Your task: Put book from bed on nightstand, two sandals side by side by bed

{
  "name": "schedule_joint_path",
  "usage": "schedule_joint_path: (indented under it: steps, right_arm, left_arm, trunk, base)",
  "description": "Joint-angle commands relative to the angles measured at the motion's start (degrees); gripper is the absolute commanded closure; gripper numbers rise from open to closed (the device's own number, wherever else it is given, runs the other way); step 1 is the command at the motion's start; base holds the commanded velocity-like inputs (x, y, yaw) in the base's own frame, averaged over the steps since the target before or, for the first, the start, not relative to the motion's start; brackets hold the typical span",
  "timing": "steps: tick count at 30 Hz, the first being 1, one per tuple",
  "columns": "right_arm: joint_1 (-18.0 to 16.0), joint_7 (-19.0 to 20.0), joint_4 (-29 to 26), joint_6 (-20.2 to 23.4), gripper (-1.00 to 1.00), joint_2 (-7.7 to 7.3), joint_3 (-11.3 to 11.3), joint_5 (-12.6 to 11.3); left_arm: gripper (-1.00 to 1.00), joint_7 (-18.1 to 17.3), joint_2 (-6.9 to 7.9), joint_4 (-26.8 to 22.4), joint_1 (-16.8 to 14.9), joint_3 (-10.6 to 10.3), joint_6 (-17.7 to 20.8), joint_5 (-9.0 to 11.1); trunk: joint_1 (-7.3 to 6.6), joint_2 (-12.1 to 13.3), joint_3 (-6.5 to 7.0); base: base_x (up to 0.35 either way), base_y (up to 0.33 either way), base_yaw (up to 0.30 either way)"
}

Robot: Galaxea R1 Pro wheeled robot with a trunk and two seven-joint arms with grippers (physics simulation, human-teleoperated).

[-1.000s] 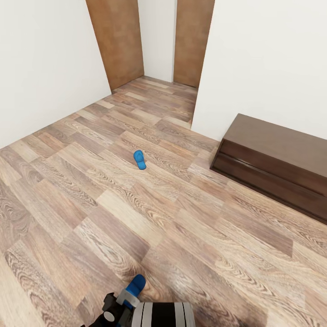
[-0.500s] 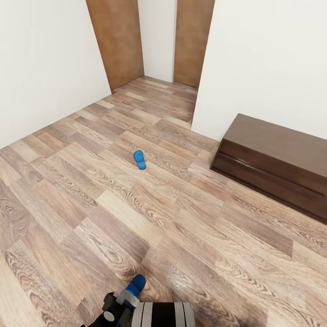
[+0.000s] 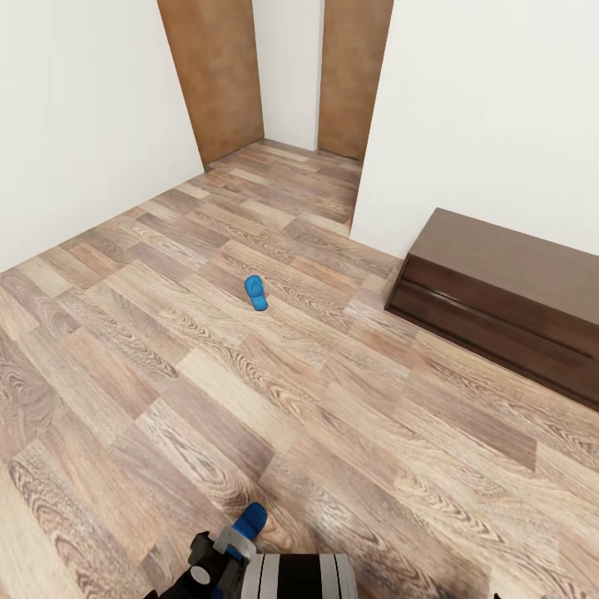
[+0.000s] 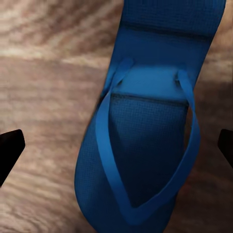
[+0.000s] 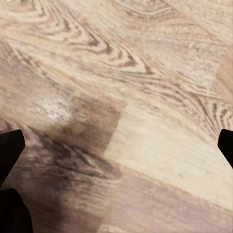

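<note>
Head view: one blue sandal (image 3: 256, 293) flat on the plank floor (image 3: 333, 399), well apart from the dark cabinet (image 3: 507, 291); a second sandal (image 3: 249, 522) just ahead of the left hand (image 3: 218, 559).

Left wrist view: fingers (image 4: 9, 150) spread wide either side of that sandal, not gripping. Sandal-fetching step, likely; next, lower and close.

Right wrist view: bare floor between parted fingers (image 5: 10, 148).

One sandal (image 3: 256, 293) mid-floor, another (image 3: 249, 522) near, bench cabinet (image 3: 507, 295) right.

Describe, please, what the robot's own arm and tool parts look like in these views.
In the head view, the left arm is black with a grey fitting, beside a black-and-white ribbed trunk section. In both wrist views, the fingertips are plain black, blunt-edged shapes. No cables or markings are discernible.
</note>
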Motion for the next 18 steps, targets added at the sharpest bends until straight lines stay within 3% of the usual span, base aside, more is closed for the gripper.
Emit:
schedule_joint_path:
  steps: [1, 8, 18]
  right_arm:
    - [0.0, 0.3, -0.1, 0.3, -1.00, 0.01, -0.1, 0.0]
    - [-0.2, 0.3, -0.1, 0.3, -1.00, 0.01, -0.1, 0.0]
    - [-0.2, 0.3, -0.1, 0.3, -1.00, 0.01, -0.1, 0.0]
  left_arm:
    - [-1.00, 0.4, 0.03, -0.1, -0.1, -0.5, 0.3, 0.0]
    - [-1.00, 0.3, 0.08, 0.0, -0.5, -0.5, 0.3, 0.0]
    - [-1.00, 0.3, 0.15, -0.1, -0.6, -0.5, 0.3, -0.1]
  trunk:
    - [-0.01, 0.0, -0.03]
    - [0.17, -0.1, -1.58]
    - [0.17, -0.1, -1.58]
  base:
    - [0.000, 0.000, 0.000]
    - [0.000, 0.000, 0.000]
    - [0.000, 0.000, 0.000]
